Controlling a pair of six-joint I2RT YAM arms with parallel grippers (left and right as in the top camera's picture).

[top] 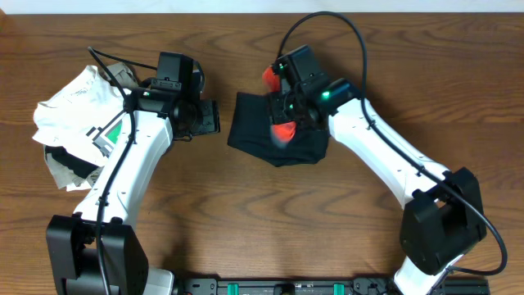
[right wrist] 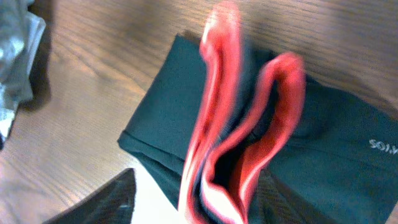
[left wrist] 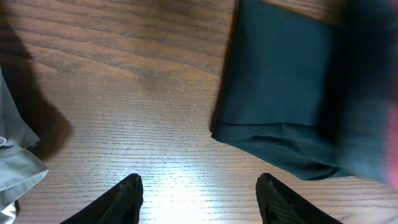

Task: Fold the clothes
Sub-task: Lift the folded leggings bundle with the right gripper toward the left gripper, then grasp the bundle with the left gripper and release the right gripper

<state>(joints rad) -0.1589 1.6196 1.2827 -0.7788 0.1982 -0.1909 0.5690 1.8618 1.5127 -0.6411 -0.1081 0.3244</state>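
The clothes (top: 270, 135) are black pants, folded into a compact bundle at the middle of the table. Their coral red waistband edge (right wrist: 217, 124) is blurred and hangs loose between the fingers of my right gripper (right wrist: 199, 199). The right gripper (top: 288, 115) hovers right over the bundle, jaws wide apart and not pinching the fabric. My left gripper (top: 214, 117) stands just left of the bundle, open. In the left wrist view its fingertips (left wrist: 127, 196) frame bare wood, with the folded edge of the pants (left wrist: 280, 93) ahead to the right.
A white T-shirt with a green graphic (top: 78, 111) lies crumpled at the far left under my left arm, with a greyish garment (top: 119, 74) beside it. Pale cloth (left wrist: 15, 168) shows at the left wrist view's left edge.
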